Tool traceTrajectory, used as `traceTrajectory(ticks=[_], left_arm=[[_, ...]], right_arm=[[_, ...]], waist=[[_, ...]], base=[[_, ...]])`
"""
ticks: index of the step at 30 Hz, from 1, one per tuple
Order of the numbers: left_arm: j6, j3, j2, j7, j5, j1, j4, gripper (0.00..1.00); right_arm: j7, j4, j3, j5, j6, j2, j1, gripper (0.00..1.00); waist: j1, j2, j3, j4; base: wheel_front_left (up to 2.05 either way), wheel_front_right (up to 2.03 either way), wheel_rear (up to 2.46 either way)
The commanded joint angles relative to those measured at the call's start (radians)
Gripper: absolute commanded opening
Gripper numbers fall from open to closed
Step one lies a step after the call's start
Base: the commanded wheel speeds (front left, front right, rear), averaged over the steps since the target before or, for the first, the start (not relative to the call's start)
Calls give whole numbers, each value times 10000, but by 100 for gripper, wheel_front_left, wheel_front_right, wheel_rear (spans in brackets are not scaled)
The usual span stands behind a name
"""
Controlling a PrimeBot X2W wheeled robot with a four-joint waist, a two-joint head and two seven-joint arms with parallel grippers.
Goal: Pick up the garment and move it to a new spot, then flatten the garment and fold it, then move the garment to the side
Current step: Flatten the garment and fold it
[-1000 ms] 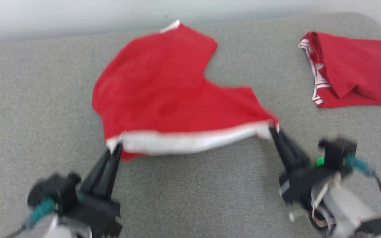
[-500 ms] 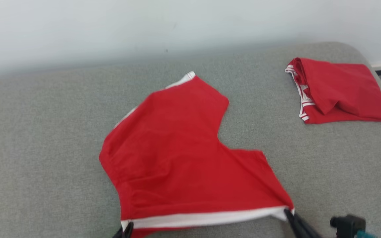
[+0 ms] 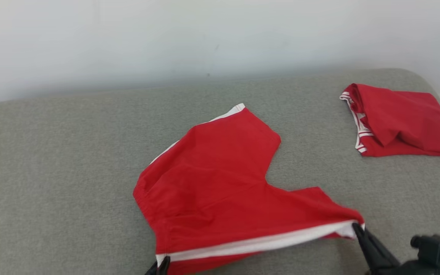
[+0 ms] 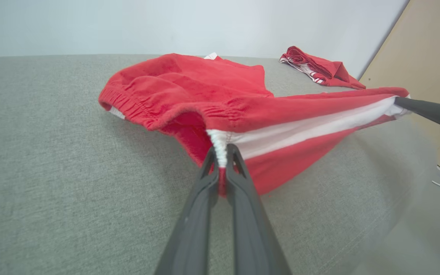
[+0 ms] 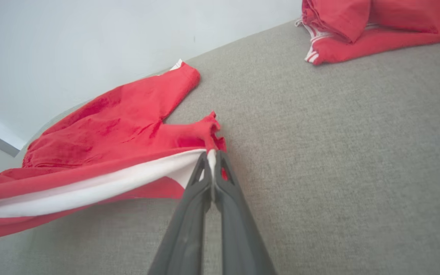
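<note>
Left wrist view: left tool [image 4: 220,152], right tool [image 4: 403,103] each clamped on red shorts [image 4: 204,88] corner; uneven pull could slip thin pinch

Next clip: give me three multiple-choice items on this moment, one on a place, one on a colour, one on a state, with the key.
1. In the head view, where on the grey cushion does the folded red garment lie? A. far right B. far left C. near middle
2. What colour is the stripe on the red shorts? A. black B. white C. yellow
3. The left gripper and right gripper are: A. both open B. one open C. both shut on the shorts
Key: A, it sits far right; B, the stretched band is white; C, both wrist views show pinched cloth.
</note>
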State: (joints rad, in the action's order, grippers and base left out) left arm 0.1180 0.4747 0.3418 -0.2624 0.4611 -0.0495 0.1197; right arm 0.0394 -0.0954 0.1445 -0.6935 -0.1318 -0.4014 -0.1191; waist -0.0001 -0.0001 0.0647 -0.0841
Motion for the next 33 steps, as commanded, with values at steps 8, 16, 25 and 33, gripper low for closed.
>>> traceTrajectory(ticks=[8,16,25,33], left_arm=[[132,129,-401,-32,-635,1099,-447,0],[112,311,-907,-32,-469,2686,-70,0],[112,98,-1709,-32,-89,4420,1570,0],[113,116,-2226,-32,9,5475,2710,0]], right_arm=[[-624,-97,-109,221,28,-354,1980,0],[-1142,-1397,549,308,28,-706,4860,0],[-921,-4037,1808,529,28,-587,7965,0],[-128,-6589,2627,1016,28,-288,10248,0]], waist=[[1,1,234,919],[1,1,883,1615],[1,1,1769,2243],[1,1,2506,2608]], base=[[0,0,0],[0,0,0],[0,0,0],[0,0,0]])
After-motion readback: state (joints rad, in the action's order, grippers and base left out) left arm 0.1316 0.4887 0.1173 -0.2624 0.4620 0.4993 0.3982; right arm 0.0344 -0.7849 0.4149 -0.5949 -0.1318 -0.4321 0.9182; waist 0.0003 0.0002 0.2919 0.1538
